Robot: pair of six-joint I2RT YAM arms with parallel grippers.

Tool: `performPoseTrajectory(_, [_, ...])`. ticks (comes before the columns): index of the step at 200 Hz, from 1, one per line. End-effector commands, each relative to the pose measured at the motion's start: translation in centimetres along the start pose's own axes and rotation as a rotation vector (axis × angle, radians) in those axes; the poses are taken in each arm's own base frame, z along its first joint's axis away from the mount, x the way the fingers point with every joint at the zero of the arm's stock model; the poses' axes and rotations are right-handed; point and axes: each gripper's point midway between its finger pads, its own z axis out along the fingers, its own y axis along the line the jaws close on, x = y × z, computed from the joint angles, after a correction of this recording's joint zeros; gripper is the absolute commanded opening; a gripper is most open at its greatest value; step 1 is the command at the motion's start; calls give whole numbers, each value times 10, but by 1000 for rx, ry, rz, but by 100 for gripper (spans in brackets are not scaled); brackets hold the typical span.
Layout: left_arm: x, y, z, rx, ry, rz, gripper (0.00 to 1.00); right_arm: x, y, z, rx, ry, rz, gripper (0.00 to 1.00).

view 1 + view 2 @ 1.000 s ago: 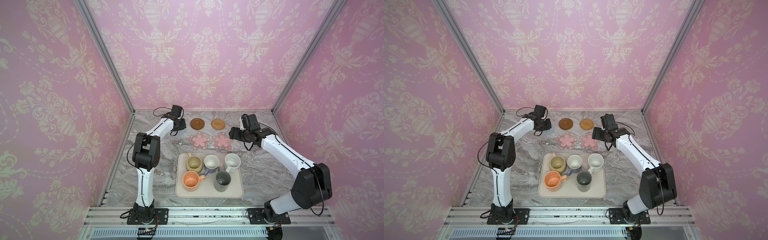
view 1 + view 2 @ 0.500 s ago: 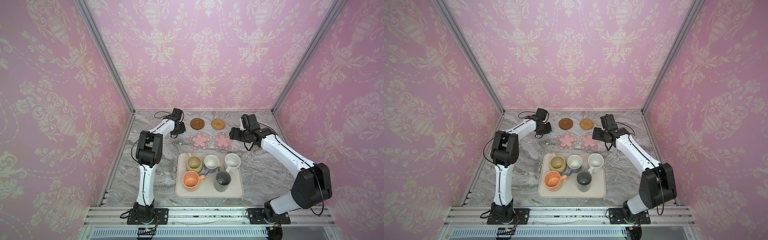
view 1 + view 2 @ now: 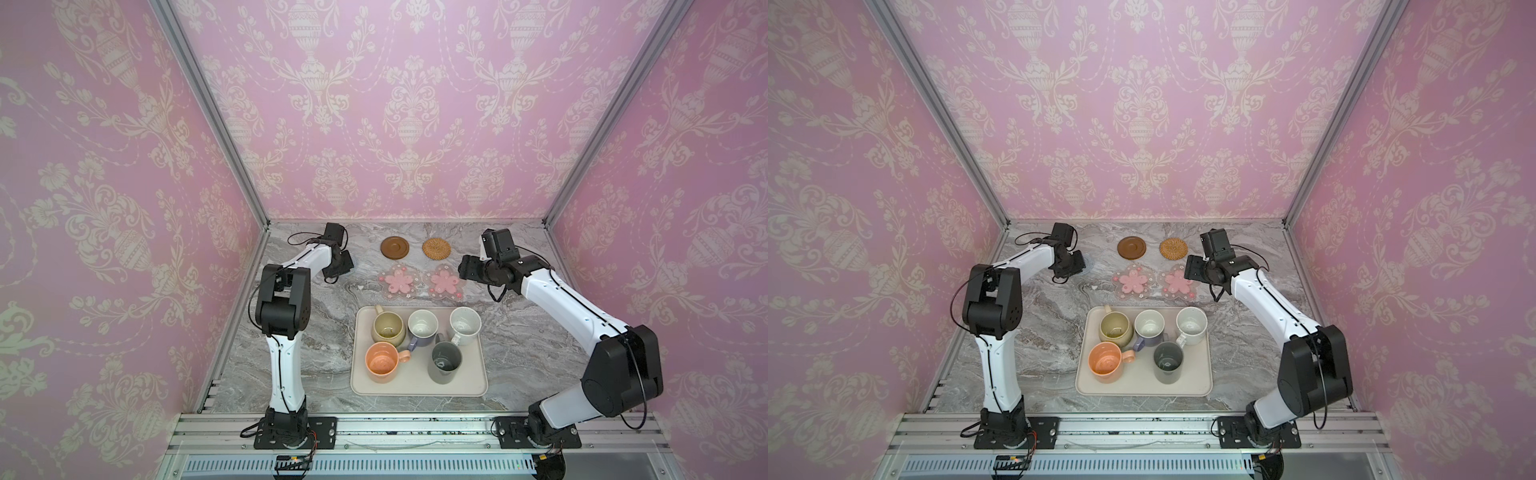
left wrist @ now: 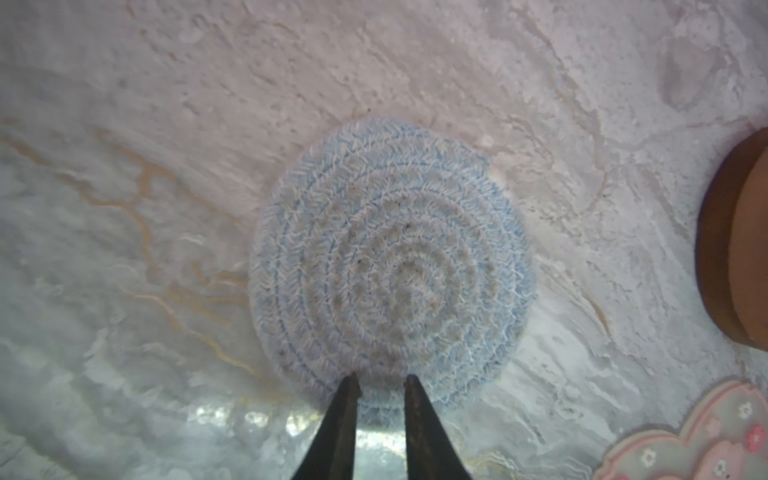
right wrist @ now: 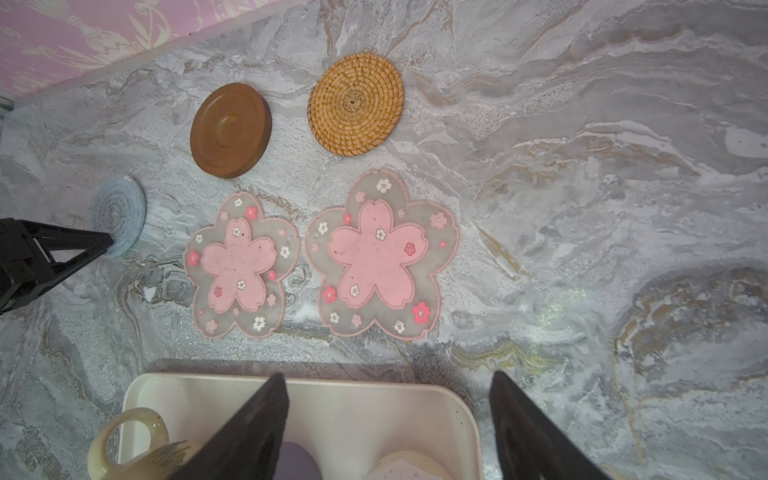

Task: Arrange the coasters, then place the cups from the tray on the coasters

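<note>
Left gripper [image 4: 380, 380], jaws barely apart, tips at the blue coaster's [image 4: 390, 266] edge, mid-frame; grip unclear. Right gripper [image 3: 461, 270] spread wide, empty, right of pink coasters [image 3: 444, 282]. Cups [image 3: 423, 328] sit in tray [image 3: 417, 388], lower centre.

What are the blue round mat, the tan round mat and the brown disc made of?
The blue mat looks like soft cotton rope coiled in rings: braided, fuzzy strands show. The tan mat looks like woven rattan, a stiff, slightly glossy spiral. The brown disc seems smooth matte wood, maybe plastic.
</note>
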Motion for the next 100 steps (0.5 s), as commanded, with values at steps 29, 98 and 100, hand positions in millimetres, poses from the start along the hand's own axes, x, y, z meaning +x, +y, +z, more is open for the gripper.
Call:
performPoseTrajectory(29, [23,52,-9,-102,55,-68,25,2,1,1,0,-11,5,78])
performPoseTrajectory(98, [25,95,-27,-127,68,-142,26,2,7,4,-31,-8,25,78])
performPoseTrajectory(100, [26,96,-28,-128,69,-143,26,2,7,4,-31,-8,26,78])
